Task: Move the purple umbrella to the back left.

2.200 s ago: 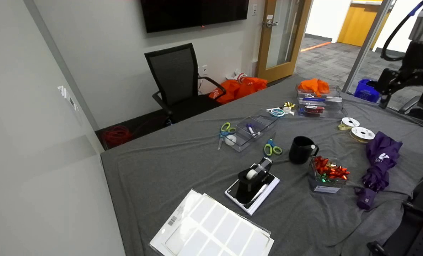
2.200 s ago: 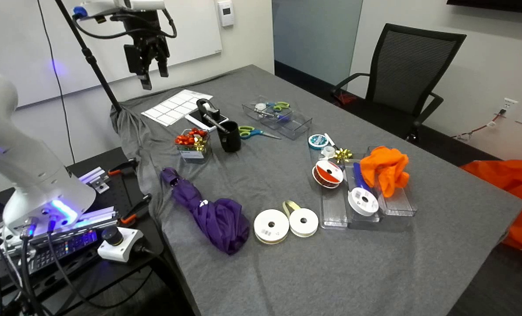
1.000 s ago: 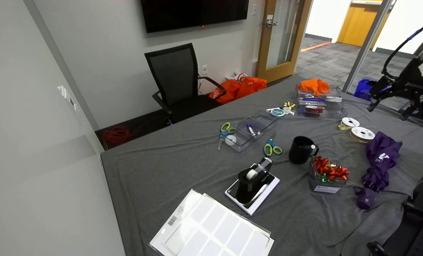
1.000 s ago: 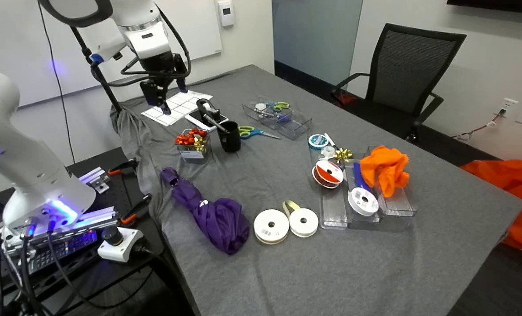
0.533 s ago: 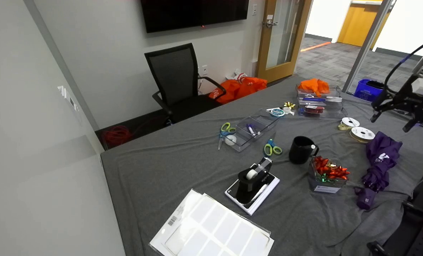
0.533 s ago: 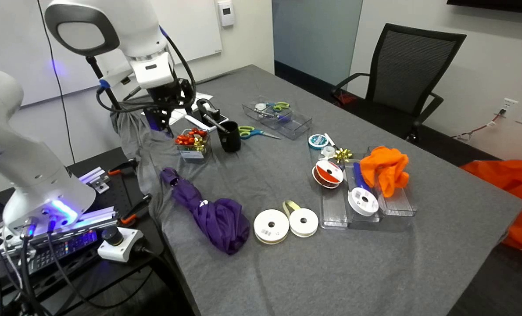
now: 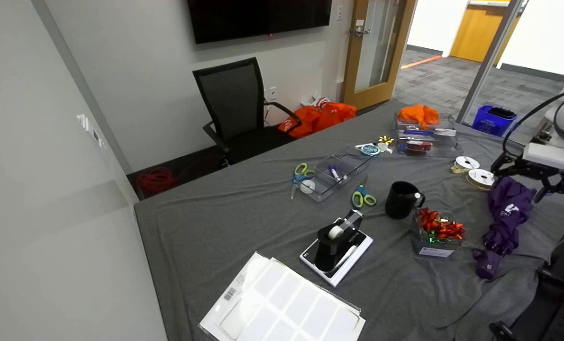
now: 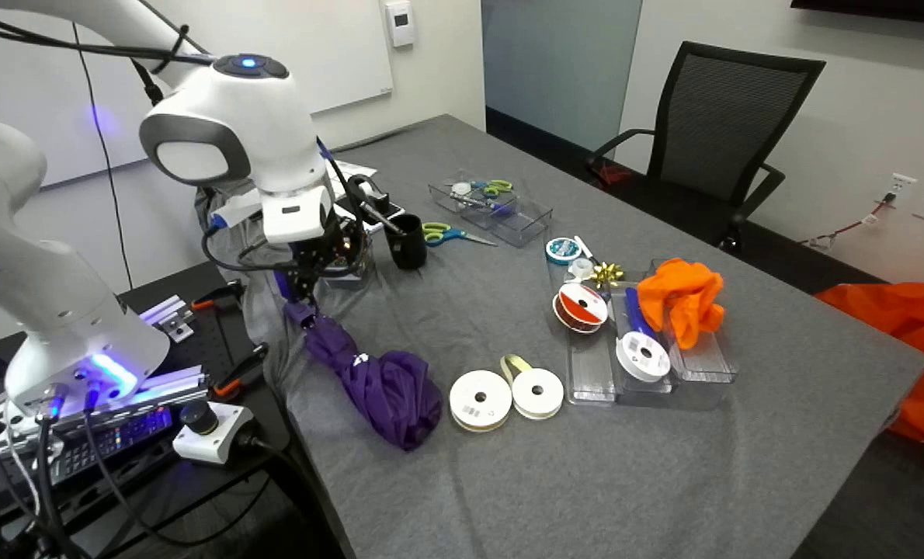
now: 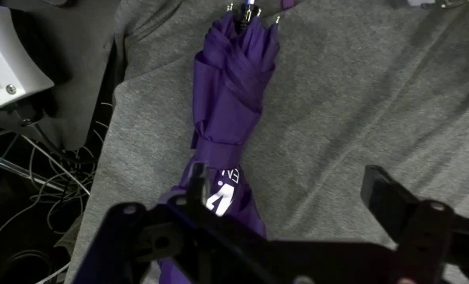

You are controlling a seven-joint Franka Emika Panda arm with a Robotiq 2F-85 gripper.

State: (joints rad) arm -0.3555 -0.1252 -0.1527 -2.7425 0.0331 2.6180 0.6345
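Jaws spread wide and holding nothing, a robot's gripper (image 9: 287, 177) hangs above the furled purple umbrella (image 9: 222, 152) lying on the gray-draped table (image 8: 664, 473) before us.

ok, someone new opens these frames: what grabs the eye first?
Likely the orange cloth, bunched on the clear trays, and the purple umbrella, lying on the gray tablecloth near the robot base. The white arm looms there too, its open tool partly over the umbrella in the wrist view.
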